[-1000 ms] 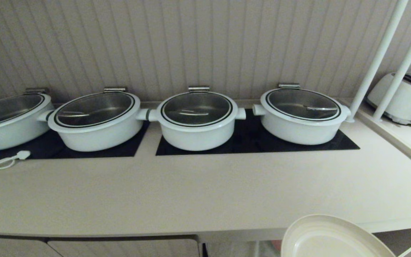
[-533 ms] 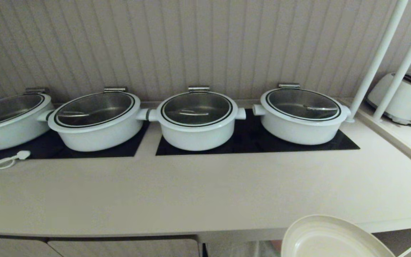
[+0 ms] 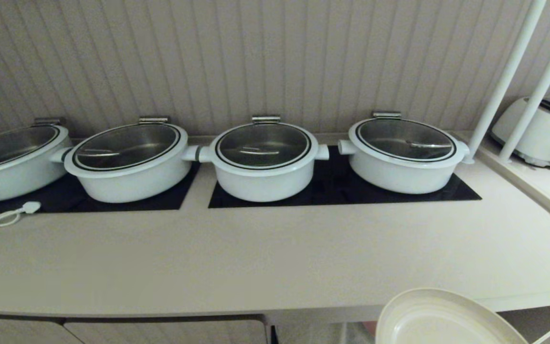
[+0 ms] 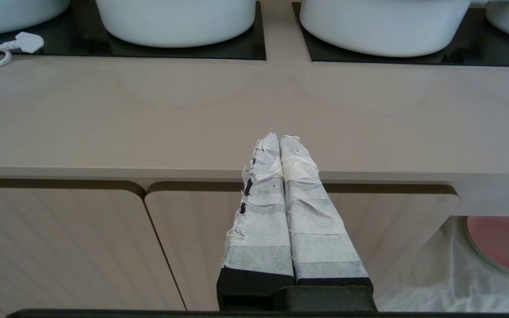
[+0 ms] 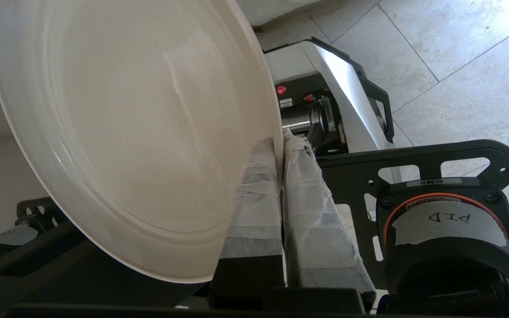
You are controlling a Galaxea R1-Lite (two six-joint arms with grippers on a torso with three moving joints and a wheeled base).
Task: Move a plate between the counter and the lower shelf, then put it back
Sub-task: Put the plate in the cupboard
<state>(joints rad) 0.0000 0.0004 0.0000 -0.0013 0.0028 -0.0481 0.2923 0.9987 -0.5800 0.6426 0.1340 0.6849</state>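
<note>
The cream plate (image 3: pixel 439 317) hangs just in front of the counter (image 3: pixel 265 258), near its front edge at the lower right of the head view. My right gripper (image 5: pixel 280 140) is shut on the plate (image 5: pixel 126 132), pinching its rim between the two tape-wrapped fingers, with the plate tilted on edge. That gripper itself is hidden in the head view. My left gripper (image 4: pixel 279 137) is shut and empty, parked in front of the counter (image 4: pixel 237 115) edge above the cabinet doors. The lower shelf (image 4: pixel 431 274) with its whitish cloth shows below the counter to the right.
Several white lidded pots (image 3: pixel 263 160) stand on black glass panels (image 3: pixel 342 191) along the back of the counter. A white cable plug (image 3: pixel 29 207) lies at the left. A toaster (image 3: pixel 540 131) and white poles (image 3: pixel 506 79) stand on the right ledge. A pink plate (image 4: pixel 502 243) lies on the shelf.
</note>
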